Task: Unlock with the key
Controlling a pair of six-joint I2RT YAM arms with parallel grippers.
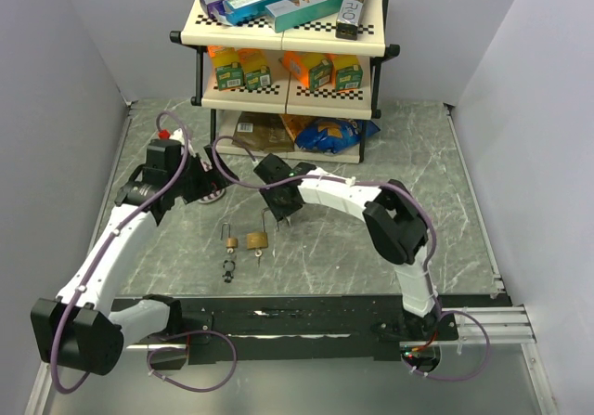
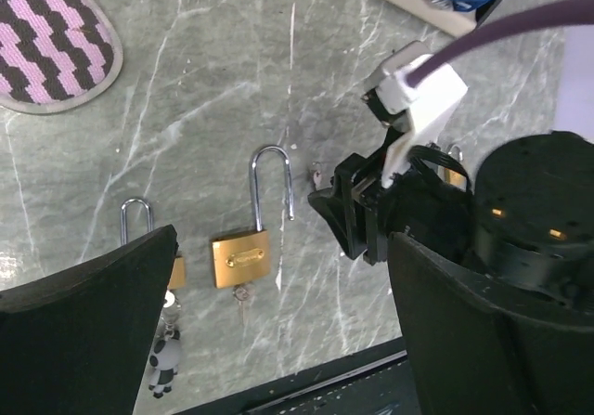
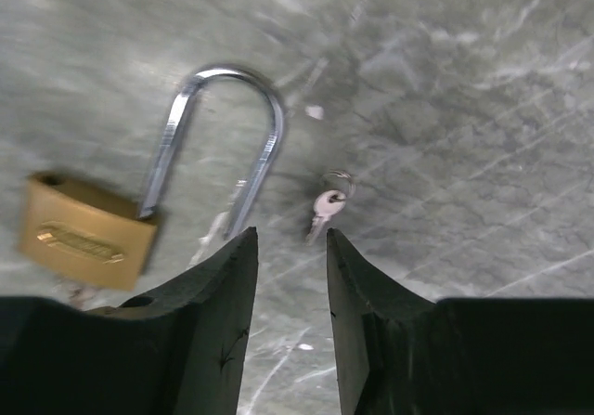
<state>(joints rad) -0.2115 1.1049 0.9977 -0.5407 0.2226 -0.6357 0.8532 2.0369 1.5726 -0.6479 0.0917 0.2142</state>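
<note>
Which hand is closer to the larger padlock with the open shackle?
Right. The right hand hovers right by the shackle of the larger padlock; the left hand sits farther away, near the striped mat.

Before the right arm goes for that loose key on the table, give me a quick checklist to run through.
1. Nothing in the right gripper: ok, its slightly parted fingers hold nothing.
2. View of the loose key: ok, flat on the table just past the fingertips.
3. Gap lined up with key: not ok, it lies toward one finger.
4. Shackle of the larger padlock: ok, open.
5. State of the small padlock: ok, open too.
6. Left gripper clear: ok, open, touching neither lock.
</note>
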